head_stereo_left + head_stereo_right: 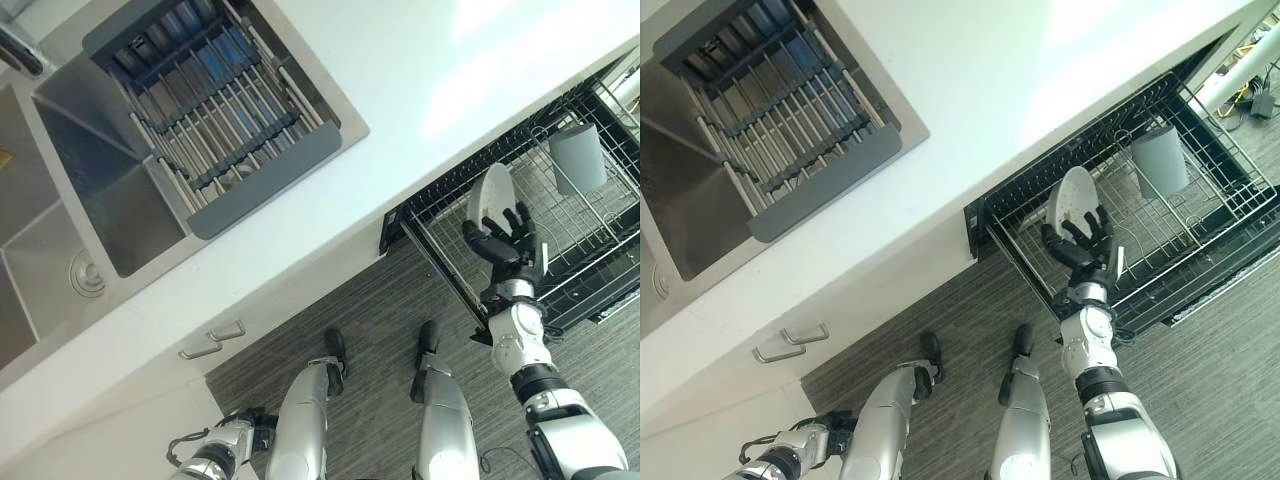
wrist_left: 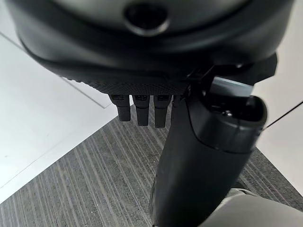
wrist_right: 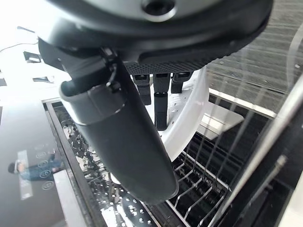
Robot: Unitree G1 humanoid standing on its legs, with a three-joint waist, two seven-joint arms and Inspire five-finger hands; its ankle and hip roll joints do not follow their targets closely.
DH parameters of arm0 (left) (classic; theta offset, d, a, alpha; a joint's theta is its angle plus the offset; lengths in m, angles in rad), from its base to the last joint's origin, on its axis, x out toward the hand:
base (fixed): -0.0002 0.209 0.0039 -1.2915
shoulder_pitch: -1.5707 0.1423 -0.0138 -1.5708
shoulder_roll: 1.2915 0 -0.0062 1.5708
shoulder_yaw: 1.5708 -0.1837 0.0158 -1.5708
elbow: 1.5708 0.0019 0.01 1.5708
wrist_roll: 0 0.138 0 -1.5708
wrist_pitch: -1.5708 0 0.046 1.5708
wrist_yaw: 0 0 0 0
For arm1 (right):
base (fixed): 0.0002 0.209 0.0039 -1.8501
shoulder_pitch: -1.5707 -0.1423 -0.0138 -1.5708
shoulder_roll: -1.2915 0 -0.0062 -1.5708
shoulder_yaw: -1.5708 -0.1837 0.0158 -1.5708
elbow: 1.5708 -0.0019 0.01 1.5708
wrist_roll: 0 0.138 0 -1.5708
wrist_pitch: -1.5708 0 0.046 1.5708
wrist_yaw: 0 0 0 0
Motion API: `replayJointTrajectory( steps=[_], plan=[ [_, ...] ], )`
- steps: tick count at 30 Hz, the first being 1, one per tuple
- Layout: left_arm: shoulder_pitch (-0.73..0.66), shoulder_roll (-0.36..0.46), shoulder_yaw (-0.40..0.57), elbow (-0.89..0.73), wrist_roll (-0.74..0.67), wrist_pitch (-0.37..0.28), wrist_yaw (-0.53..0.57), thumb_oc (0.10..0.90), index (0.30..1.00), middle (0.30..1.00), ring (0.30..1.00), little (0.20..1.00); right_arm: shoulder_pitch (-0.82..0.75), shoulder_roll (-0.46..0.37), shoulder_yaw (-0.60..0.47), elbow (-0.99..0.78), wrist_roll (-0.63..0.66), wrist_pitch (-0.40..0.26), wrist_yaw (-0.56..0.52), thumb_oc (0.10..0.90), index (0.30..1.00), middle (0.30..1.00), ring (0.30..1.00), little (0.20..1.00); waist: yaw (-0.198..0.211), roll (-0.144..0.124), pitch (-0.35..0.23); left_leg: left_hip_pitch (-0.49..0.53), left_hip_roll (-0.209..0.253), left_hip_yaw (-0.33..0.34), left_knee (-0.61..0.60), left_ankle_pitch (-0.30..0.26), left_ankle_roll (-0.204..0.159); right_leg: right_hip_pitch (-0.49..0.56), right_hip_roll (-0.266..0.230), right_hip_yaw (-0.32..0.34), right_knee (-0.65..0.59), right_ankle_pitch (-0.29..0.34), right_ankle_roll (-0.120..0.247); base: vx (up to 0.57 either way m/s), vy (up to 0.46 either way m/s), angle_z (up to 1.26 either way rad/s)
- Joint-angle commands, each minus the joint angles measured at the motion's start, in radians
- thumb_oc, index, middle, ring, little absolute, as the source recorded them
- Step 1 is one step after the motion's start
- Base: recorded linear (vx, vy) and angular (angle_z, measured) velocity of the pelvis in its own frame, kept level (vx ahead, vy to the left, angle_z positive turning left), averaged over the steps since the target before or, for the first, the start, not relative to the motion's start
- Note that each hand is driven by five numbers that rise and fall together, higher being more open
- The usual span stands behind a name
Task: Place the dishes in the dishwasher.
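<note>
A white plate (image 1: pixel 492 197) stands on edge in the pulled-out black dishwasher rack (image 1: pixel 447 243), near its front left corner. My right hand (image 1: pixel 508 248) is just below the plate, its fingers straight and spread against the plate's lower face. In the right wrist view the fingers (image 3: pixel 161 101) lie flat on the plate (image 3: pixel 189 118) and the thumb stretches out beside it, not curled round the rim. My left hand (image 1: pixel 228 443) hangs low beside the cabinet, relaxed and holding nothing; in the left wrist view this hand (image 2: pixel 203 156) is above the floor.
A grey cup (image 1: pixel 578 158) stands upside down further back in the rack. The white counter (image 1: pixel 420 90) runs above the dishwasher. A steel sink (image 1: pixel 90 190) holds a grey drying rack (image 1: pixel 215 100). Cabinet handles (image 1: pixel 213 342) sit under the counter.
</note>
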Motion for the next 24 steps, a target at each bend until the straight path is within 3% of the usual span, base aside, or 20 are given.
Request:
replayJointTrajectory(
  steps=[1,3,5,9,12,13,15,17,19,20,24],
  plan=[
    [0.072,-0.026,-0.020,0.033,-0.028,0.043,0.014,0.800,0.900,0.900,0.900,0.900,0.036,0.037,0.006,0.020,0.134,0.069,0.048,0.800,0.900,0.900,0.900,0.900,0.013,0.050,0.020,0.078,-0.003,-0.015,-0.143,-0.020,-0.065,0.039,0.014,0.000,0.191,-0.308,0.002,0.01,0.052,-0.16],
    [0.076,-0.028,-0.018,0.040,-0.029,0.038,0.005,0.800,0.900,0.900,0.900,0.900,0.038,0.041,-0.007,0.019,0.188,0.077,0.076,0.800,0.900,0.900,0.900,0.900,0.009,0.057,0.020,0.083,-0.003,-0.012,-0.143,-0.019,-0.067,0.042,0.012,0.002,0.190,-0.310,0.002,0.02,0.068,-0.07],
    [0.083,-0.033,-0.015,0.043,-0.020,0.034,-0.012,0.800,0.900,0.900,0.900,0.900,0.050,0.032,-0.011,0.016,0.091,0.095,0.080,0.800,0.900,0.900,0.900,0.900,-0.001,0.069,0.020,0.094,-0.006,-0.006,-0.143,-0.019,-0.071,0.052,0.008,0.004,0.184,-0.311,0.001,0.03,0.110,-0.02],
    [0.087,-0.034,-0.015,0.041,-0.013,0.036,-0.020,0.800,0.900,0.900,0.900,0.900,0.047,0.023,0.007,0.018,0.016,0.119,0.077,0.800,0.900,0.900,0.900,0.900,-0.002,0.076,0.020,0.097,-0.008,-0.003,-0.143,-0.018,-0.070,0.051,0.005,0.006,0.188,-0.312,-0.001,0.01,0.042,-0.02],
    [0.082,-0.024,-0.017,0.044,-0.022,0.036,-0.024,0.800,0.900,0.900,0.900,0.900,0.031,-0.007,0.049,0.029,-0.348,0.181,-0.083,0.800,0.900,0.900,0.900,0.900,0.000,0.073,0.020,0.092,-0.009,-0.006,-0.143,-0.017,-0.071,0.048,0.009,0.006,0.188,-0.310,-0.001,-0.01,-0.015,-0.01],
    [0.076,-0.017,-0.018,0.045,-0.019,0.036,-0.021,0.800,0.900,0.900,0.900,0.900,0.011,-0.027,0.101,0.043,-0.505,0.245,-0.204,0.800,0.900,0.900,0.900,0.900,0.008,0.066,0.020,0.085,-0.008,-0.007,-0.143,-0.017,-0.067,0.043,0.010,0.002,0.187,-0.304,0.000,-0.05,-0.104,-0.01],
    [0.073,0.002,-0.026,0.057,-0.009,0.011,-0.015,0.800,0.900,0.900,0.900,0.900,-0.029,-0.065,0.167,0.072,-0.666,0.334,-0.364,0.800,0.900,0.900,0.900,0.900,0.027,0.049,0.020,0.068,-0.005,-0.014,-0.143,-0.017,-0.061,0.034,0.013,-0.009,0.187,-0.296,0.004,-0.08,-0.205,0.11],
    [0.077,0.022,-0.034,0.070,-0.004,-0.023,-0.012,0.800,0.900,0.900,0.900,0.900,-0.075,-0.109,0.208,0.078,-0.786,0.379,-0.501,0.800,0.900,0.900,0.900,0.900,0.048,0.033,0.020,0.049,-0.003,-0.025,-0.143,-0.019,-0.053,0.023,0.018,-0.019,0.187,-0.290,0.011,-0.09,-0.216,0.13],
    [0.080,0.030,-0.039,0.069,-0.004,-0.038,-0.003,0.800,0.900,0.900,0.900,0.900,-0.111,-0.131,0.229,0.070,-0.869,0.446,-0.548,0.800,0.900,0.900,0.900,0.900,0.061,0.023,0.020,0.037,-0.004,-0.033,-0.143,-0.022,-0.050,0.020,0.024,-0.025,0.181,-0.285,0.014,-0.08,-0.171,0.28],
    [0.084,0.033,-0.044,0.067,0.001,-0.057,0.014,0.800,0.900,0.900,0.900,0.900,-0.146,-0.146,0.276,0.066,-0.967,0.545,-0.598,0.800,0.900,0.900,0.900,0.900,0.079,0.014,0.020,0.020,-0.005,-0.044,-0.143,-0.023,-0.047,0.015,0.030,-0.032,0.173,-0.281,0.017,-0.09,-0.184,0.23],
    [0.081,0.042,-0.055,0.069,0.024,-0.077,0.028,0.800,0.900,0.900,0.900,0.900,-0.193,-0.161,0.341,0.108,-0.945,0.597,-0.597,0.800,0.900,0.900,0.900,0.900,0.109,0.005,0.020,0.002,-0.006,-0.058,-0.143,-0.022,-0.042,0.013,0.033,-0.046,0.164,-0.274,0.023,-0.04,-0.114,0.13]
  ],
)
